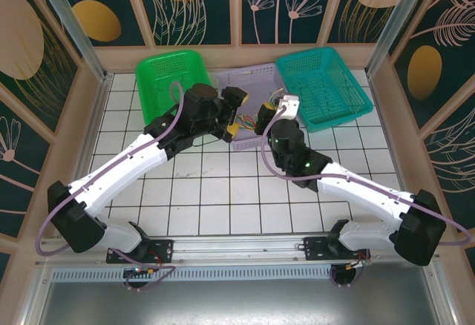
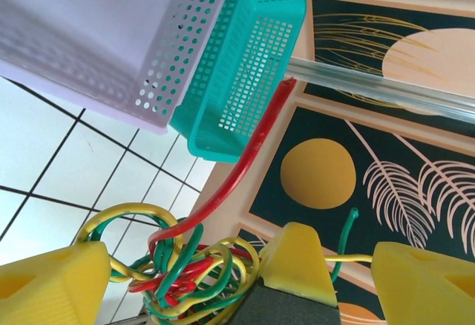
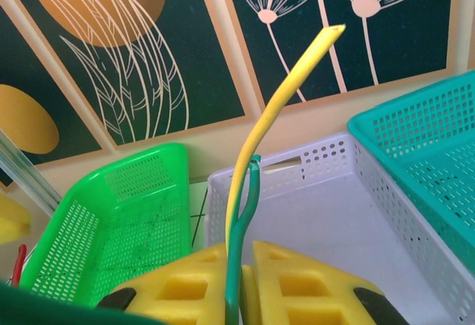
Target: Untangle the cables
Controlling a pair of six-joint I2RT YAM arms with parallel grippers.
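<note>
Right gripper (image 3: 241,289) pinches 2 cables (image 3: 269,117) between fingertips.

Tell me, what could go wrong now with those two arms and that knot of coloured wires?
The right gripper pinches a green wire and a yellow wire together; pulling both may tighten the knot rather than loosen it. The left gripper sits very close to the right one, so their fingers might bump. The red wire, its end free, could catch in the holes of the lilac basket.

Cables (image 2: 185,269): tangled green, red, yellow knot, aloft over lilac basket (image 1: 249,87); red, yellow, green ends sticking out.
</note>
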